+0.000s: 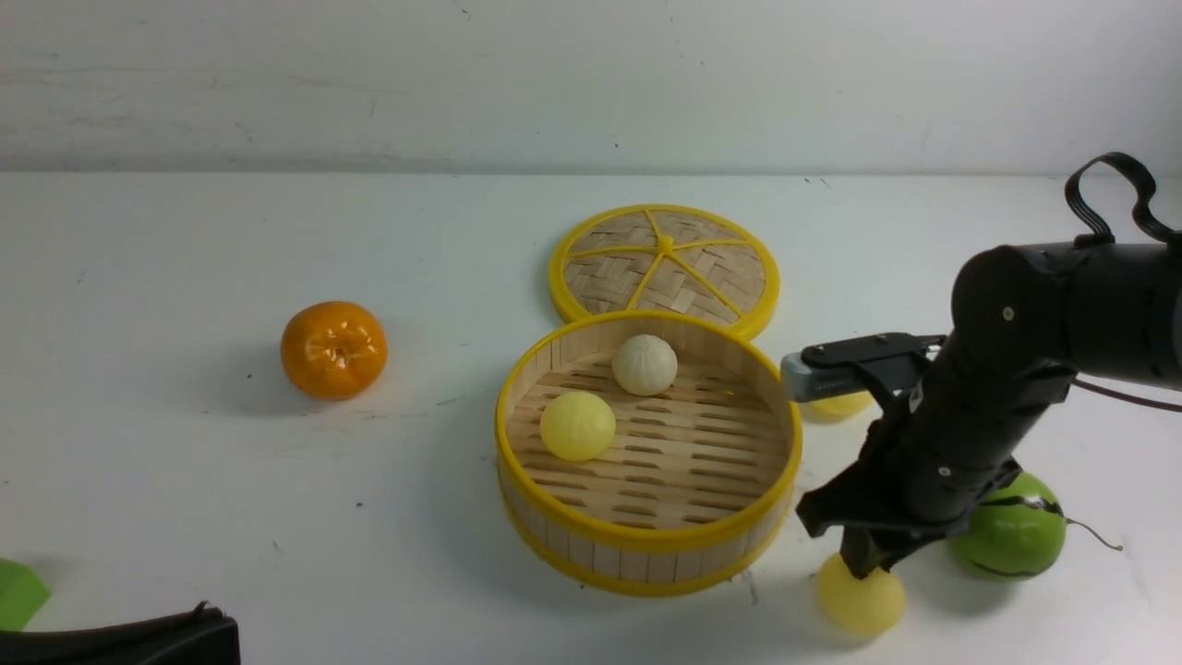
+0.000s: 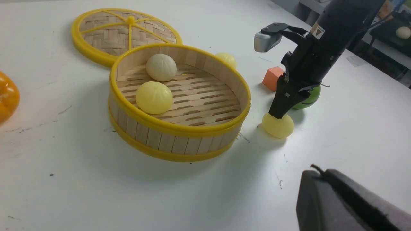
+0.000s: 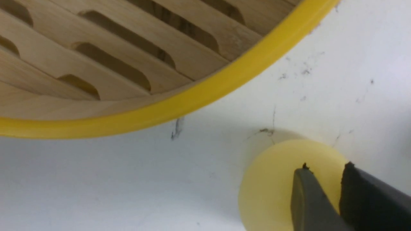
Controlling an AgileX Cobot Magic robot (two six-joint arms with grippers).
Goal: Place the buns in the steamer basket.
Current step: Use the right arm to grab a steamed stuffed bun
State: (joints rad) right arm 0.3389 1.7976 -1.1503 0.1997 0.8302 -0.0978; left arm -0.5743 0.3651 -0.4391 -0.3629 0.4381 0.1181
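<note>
The steamer basket [image 1: 646,540] stands mid-table; it also shows in the left wrist view [image 2: 179,128] and the right wrist view [image 3: 192,96]. A cream-white bun [image 1: 645,364] and a pale yellow bun [image 1: 577,425] lie inside it. Another yellow bun [image 1: 840,406] lies behind its right side, partly hidden by my right arm. A further yellow bun [image 1: 861,605] sits on the table at the basket's front right. My right gripper [image 1: 863,563] points down onto this bun's top [image 3: 269,186], jaws almost together and not around it. My left gripper [image 2: 321,170] is shut and empty at the near left.
A glossy orange [image 1: 333,349] lies left of the basket. The woven lid [image 1: 665,263] lies flat behind it. A green ball with black streaks [image 1: 1011,531] sits just behind my right gripper. An orange-red cube [image 2: 273,78] and a green block [image 1: 18,591] are also there.
</note>
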